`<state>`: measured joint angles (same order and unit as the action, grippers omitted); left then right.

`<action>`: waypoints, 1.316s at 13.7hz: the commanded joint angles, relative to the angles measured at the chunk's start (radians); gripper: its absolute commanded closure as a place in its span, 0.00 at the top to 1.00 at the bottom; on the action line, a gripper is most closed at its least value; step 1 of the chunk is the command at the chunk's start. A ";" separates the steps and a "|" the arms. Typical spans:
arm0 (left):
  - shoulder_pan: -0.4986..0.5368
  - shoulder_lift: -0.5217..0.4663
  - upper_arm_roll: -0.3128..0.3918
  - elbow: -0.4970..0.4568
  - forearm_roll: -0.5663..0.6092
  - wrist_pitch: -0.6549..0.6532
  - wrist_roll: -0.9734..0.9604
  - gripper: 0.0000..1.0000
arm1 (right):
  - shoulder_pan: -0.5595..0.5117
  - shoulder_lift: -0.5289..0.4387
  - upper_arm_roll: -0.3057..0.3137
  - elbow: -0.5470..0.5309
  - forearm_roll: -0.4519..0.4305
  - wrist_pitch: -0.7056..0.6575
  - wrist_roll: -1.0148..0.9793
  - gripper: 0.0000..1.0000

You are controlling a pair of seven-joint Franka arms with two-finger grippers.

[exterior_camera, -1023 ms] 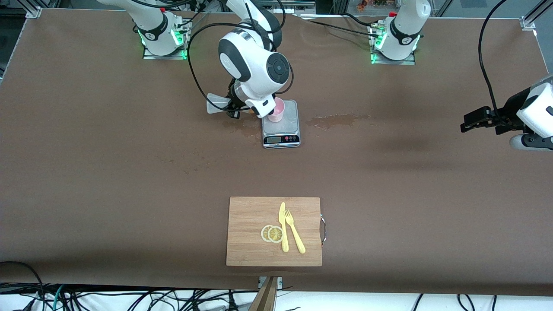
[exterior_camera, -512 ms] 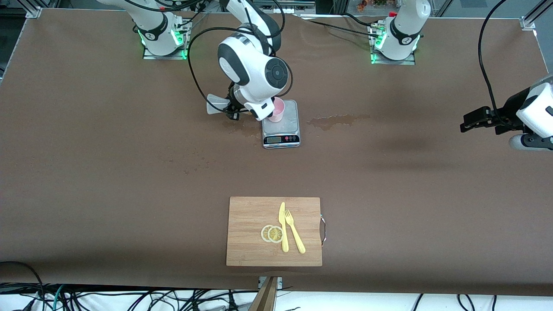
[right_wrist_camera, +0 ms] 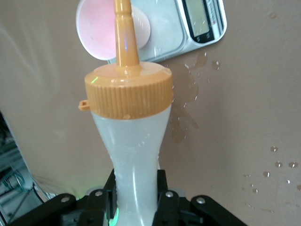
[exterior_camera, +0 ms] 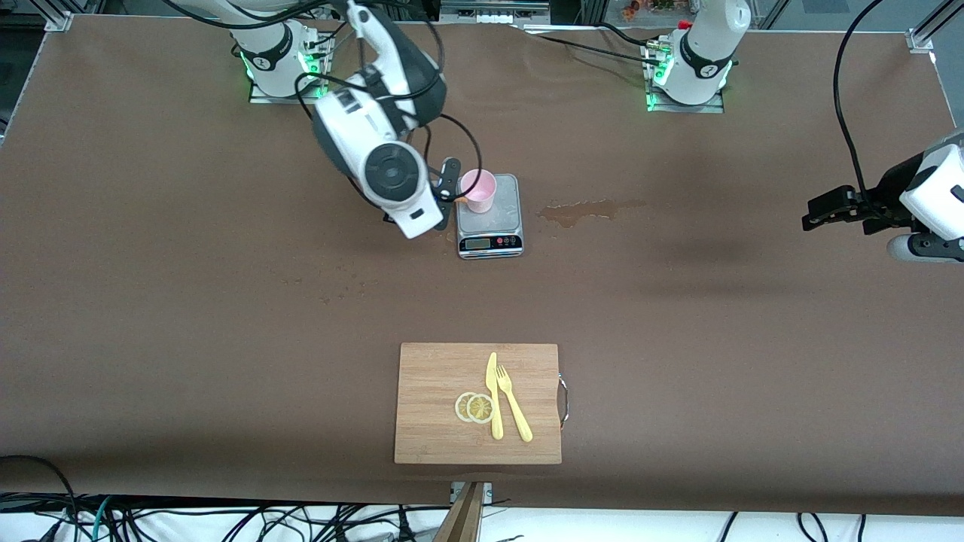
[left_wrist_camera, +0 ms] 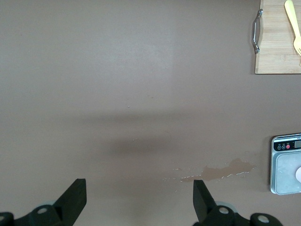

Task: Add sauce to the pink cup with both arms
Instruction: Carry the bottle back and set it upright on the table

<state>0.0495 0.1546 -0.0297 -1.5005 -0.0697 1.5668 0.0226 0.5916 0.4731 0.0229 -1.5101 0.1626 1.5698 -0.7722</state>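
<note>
Brown matting covers the whole table, marked by a wet stain beside a small grey digital kitchen scale. On the scale's steel platform stands the small pale pink plastic tumbler, upright, its round rim open to the camera.

Over the table just beside the scale, toward the right arm's end, hangs the right gripper. Its black fingers are clamped on the waisted body of the small translucent whitish squeeze bottle with the ribbed orange nozzle cap. In the right wrist view the bottle's slim orange nozzle points at the pink tumbler, its tip lying across the cup's mouth in that view; whether it reaches past the rim I cannot tell. Water droplets speckle the matting near the scale there. In the front view most of the bottle is hidden by the white arm.

At the left arm's end of the table the left gripper waits in the air, its two black fingers spread wide apart and holding nothing.

Nearer to the front camera lies a rectangular bamboo cutting board with a metal handle, bearing two pale lemon slices, a yellow plastic knife and a yellow plastic fork.
</note>
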 commanded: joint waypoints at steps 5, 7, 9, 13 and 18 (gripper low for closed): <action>0.000 0.014 -0.001 0.029 -0.001 -0.013 0.016 1.00 | -0.226 -0.083 -0.058 -0.110 0.306 0.087 -0.451 0.15; -0.002 0.014 -0.001 0.029 -0.001 -0.013 0.016 1.00 | -0.288 -0.087 -0.101 -0.160 0.400 0.093 -0.644 0.15; -0.002 0.014 -0.001 0.029 -0.001 -0.013 0.016 1.00 | -0.338 -0.084 -0.161 -0.214 0.510 0.093 -0.873 0.17; -0.003 0.014 -0.001 0.029 -0.001 -0.013 0.016 1.00 | -0.424 -0.062 -0.248 -0.300 0.652 0.052 -1.238 0.17; -0.005 0.014 -0.001 0.029 -0.001 -0.013 0.014 1.00 | -0.601 0.108 -0.274 -0.305 0.774 -0.164 -1.614 0.18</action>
<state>0.0471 0.1549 -0.0310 -1.5002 -0.0697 1.5668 0.0227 0.0390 0.5116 -0.2530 -1.8219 0.8728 1.4765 -2.2694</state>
